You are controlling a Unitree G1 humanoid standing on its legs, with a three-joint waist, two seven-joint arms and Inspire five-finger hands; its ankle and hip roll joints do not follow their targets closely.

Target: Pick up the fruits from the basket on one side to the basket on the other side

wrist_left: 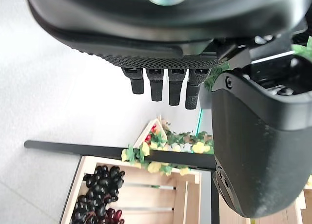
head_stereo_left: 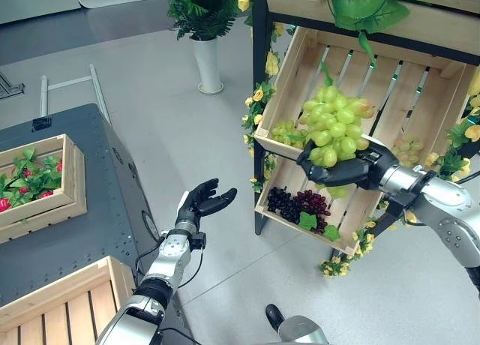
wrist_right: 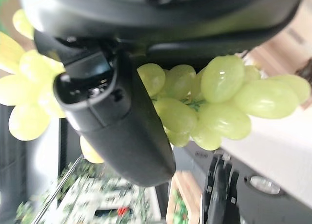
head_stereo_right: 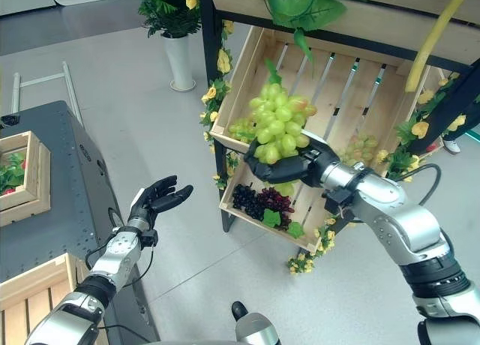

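Landmark: the slanted wooden crate on the flower-trimmed stand; every place below is given from it.
My right hand: curled round the big bunch of green grapes, which I hold up in front of the crate's open face.
Also there: a purple grape bunch at the crate's lower edge, and small green bunches at its side wall.
My left hand: relaxed, fingers spread, holding nothing, out over the floor well clear of the crate.
Destination: I judge it to be the crate's lower tier, beside the purple grapes.
Doing it well: keep the grip firm under the bunch, lift clear of the crate's rim, swing slowly so grapes don't swing or drop.
Writing: none I can read.
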